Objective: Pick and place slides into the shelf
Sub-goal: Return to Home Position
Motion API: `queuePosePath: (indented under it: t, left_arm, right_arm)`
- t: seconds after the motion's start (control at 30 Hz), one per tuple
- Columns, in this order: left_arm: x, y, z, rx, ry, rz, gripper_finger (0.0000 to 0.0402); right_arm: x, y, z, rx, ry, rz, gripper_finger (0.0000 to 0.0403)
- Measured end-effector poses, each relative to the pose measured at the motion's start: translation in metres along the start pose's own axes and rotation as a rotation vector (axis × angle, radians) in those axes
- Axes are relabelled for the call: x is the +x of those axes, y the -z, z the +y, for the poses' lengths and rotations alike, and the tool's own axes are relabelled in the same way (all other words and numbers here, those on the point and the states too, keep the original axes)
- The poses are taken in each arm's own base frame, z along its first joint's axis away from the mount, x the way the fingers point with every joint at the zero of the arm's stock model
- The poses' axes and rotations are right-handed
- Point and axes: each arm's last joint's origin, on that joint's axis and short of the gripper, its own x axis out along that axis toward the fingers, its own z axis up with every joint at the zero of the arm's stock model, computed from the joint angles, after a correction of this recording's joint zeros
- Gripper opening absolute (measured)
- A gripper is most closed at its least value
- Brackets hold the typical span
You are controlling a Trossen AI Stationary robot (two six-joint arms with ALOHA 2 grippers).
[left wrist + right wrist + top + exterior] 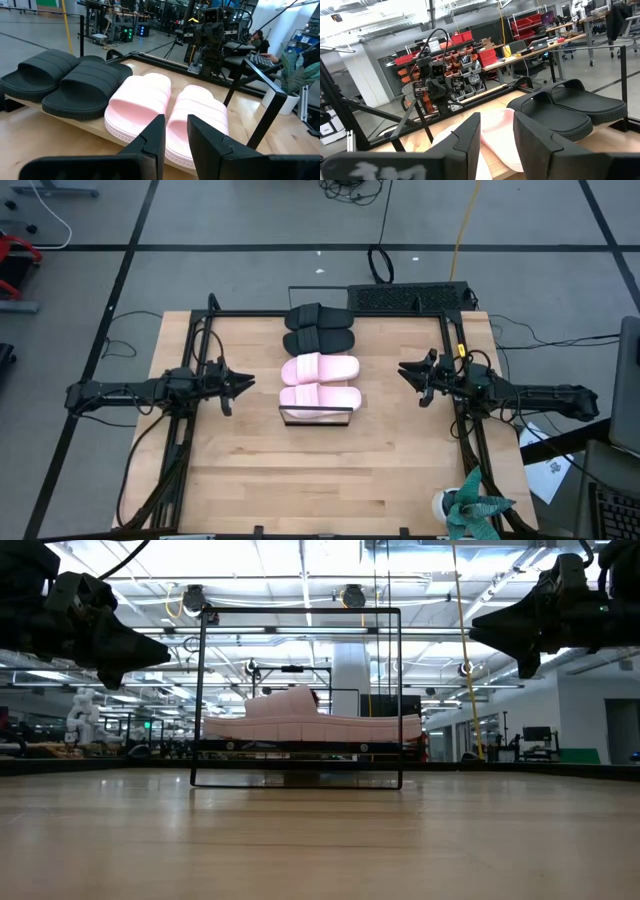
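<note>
All the slides lie side by side on the shelf in the middle of the table. The black pair is at its far end and the pale pink pair at its near end, soles down on the board. In the low view a pink slide shows inside the thin black frame. My left gripper hovers open left of the pink pair, pointing at it. My right gripper hovers open right of the shelf, facing the slides. Neither touches anything.
Black metal rails run along the table's left and right sides under the arms. A dark keyboard sits at the far edge, and a small potted plant at the near right corner. Bare wood lies near the shelf.
</note>
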Motion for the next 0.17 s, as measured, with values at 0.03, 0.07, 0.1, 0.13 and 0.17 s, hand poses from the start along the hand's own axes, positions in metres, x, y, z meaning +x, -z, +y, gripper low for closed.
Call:
queuePosePath:
  t: [0.03,0.07,0.1,0.13,0.17]
  left_arm:
    - [0.0000,0.0000,0.0000,0.000,0.000,0.000,0.0079]
    - [0.0000,0.0000,0.0000,0.000,0.000,0.000,0.0079]
    - [0.0000,0.0000,0.0000,0.000,0.000,0.000,0.0079]
    - [0.0000,0.0000,0.0000,-0.001,0.000,0.000,0.0079]
    - [0.0000,0.0000,0.0000,-0.001,0.000,0.000,0.0079]
  right_arm:
    - [0.0000,0.0000,0.0000,0.000,0.000,0.000,0.0107]
    - [0.0000,0.0000,0.0000,0.000,0.000,0.000,0.0107]
    - [0.0000,0.0000,0.0000,0.000,0.000,0.000,0.0107]
    - [0.0000,0.0000,0.0000,0.000,0.000,0.000,0.0107]
    - [0.0000,0.0000,0.0000,0.000,0.000,0.000,0.0107]
